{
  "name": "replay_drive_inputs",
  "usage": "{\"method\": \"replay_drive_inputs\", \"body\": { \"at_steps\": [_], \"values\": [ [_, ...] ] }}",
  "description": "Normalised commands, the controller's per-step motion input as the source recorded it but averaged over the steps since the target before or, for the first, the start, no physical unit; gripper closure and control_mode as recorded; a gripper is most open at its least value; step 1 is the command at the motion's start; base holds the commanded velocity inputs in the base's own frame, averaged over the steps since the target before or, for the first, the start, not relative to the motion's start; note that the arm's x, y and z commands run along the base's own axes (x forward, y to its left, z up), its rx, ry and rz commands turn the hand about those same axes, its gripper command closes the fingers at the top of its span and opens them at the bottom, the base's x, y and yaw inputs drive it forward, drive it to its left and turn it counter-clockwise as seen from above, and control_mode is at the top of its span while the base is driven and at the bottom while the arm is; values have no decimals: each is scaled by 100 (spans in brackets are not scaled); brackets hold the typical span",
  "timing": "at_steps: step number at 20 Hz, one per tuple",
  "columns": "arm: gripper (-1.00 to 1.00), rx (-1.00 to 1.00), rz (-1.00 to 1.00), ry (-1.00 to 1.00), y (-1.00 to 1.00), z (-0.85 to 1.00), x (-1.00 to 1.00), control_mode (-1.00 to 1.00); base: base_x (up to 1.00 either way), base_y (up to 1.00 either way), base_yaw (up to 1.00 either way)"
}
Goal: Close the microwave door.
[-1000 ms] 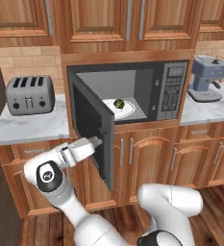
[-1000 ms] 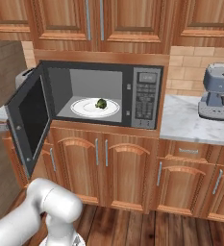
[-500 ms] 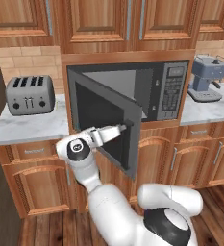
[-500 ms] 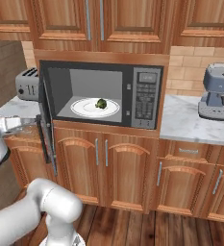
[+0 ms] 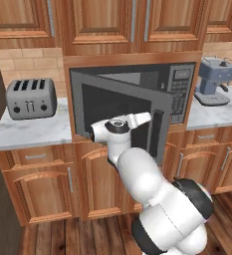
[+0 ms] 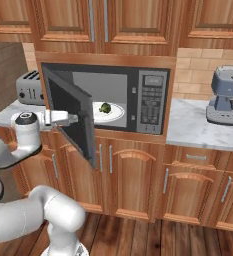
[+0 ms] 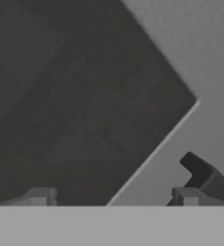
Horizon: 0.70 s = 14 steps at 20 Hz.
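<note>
The microwave (image 5: 181,74) is built in under the wooden wall cabinets, keypad (image 6: 150,102) on its right. Its door (image 5: 115,97), grey-framed with dark glass, stands about half open, hinged at left. In the right base view the door's dark outer face (image 6: 79,107) angles out over the counter edge. My gripper (image 5: 148,118) is against the door's outer side; the same gripper (image 6: 74,119) meets the door from the front. In the hand view the gripper (image 7: 113,197) is open, fingertips (image 7: 186,196) wide apart close to the glass, with the door's dark handle (image 7: 205,178) at lower right.
A white plate with a green vegetable (image 6: 107,110) sits inside the oven. A silver toaster (image 5: 30,98) stands on the left counter, a blue-grey coffee machine (image 5: 214,82) on the right counter. Wooden base cabinets (image 6: 133,182) run below.
The door has swung from wide open to about half shut. My hand has travelled rightward with it, staying against its outer face.
</note>
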Motion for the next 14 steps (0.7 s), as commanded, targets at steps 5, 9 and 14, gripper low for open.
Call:
{"method": "replay_drive_inputs", "body": {
  "at_steps": [5, 9, 14],
  "values": [
    [-100, 17, 23, 15, -89, -1, 100, -100, 0, 0, 0],
    [-100, 12, 27, 4, -85, 0, 95, -100, 0, 0, 0],
    [-100, 16, 34, 0, -61, 0, 68, -100, 0, 0, 0]
  ]
}}
